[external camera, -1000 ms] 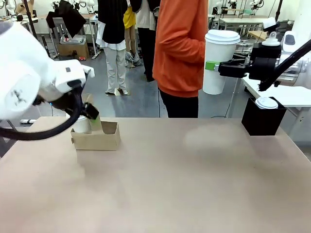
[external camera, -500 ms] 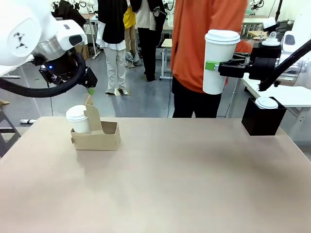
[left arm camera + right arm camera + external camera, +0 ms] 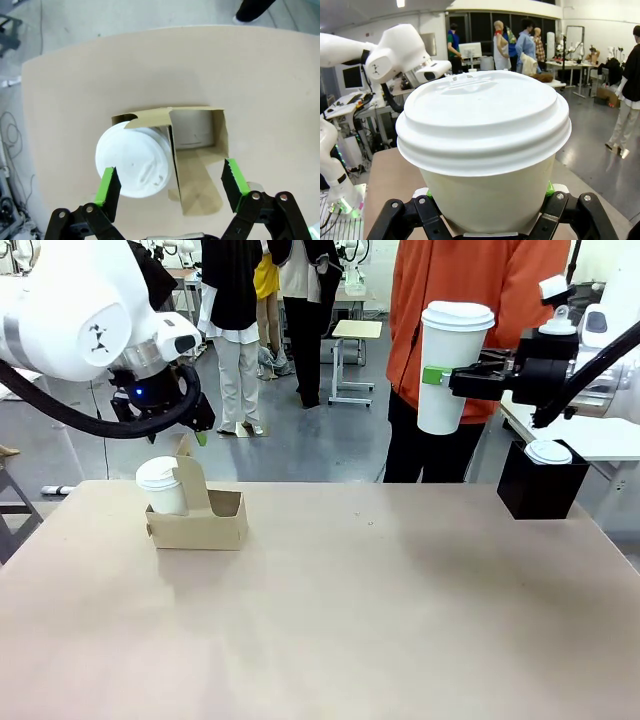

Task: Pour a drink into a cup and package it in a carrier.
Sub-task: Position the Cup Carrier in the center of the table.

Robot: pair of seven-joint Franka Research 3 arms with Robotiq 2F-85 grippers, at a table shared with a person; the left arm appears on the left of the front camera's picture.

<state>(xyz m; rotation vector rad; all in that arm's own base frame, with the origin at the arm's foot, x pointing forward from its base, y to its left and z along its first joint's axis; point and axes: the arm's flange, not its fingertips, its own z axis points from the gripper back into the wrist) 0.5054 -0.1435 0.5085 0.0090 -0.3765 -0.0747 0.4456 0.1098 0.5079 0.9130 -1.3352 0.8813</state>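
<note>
The brown cardboard carrier [image 3: 205,525] stands on the table's left side, with a short white lidded cup [image 3: 160,486] in its left slot and its right slot empty. My left gripper [image 3: 196,428] hangs open just above the carrier. In the left wrist view its green fingertips [image 3: 108,190] straddle the carrier [image 3: 196,165] and the short cup's lid [image 3: 134,162] from above. High at the right, my right gripper [image 3: 445,377] is shut on the tall white lidded cup [image 3: 452,365], held upright. The cup [image 3: 482,125] looms close in the right wrist view. The drink is hidden.
A black box [image 3: 543,490] with a white lid [image 3: 549,451] on top sits at the table's far right corner. A person in an orange top [image 3: 470,300] stands behind the far edge, close to the raised cup. The bare tabletop [image 3: 380,620] spreads across the middle and front.
My left arm has moved mostly level over the carrier, leaving the short cup in its slot. The person in orange has shifted to the right. The right arm and its cup have stayed still.
</note>
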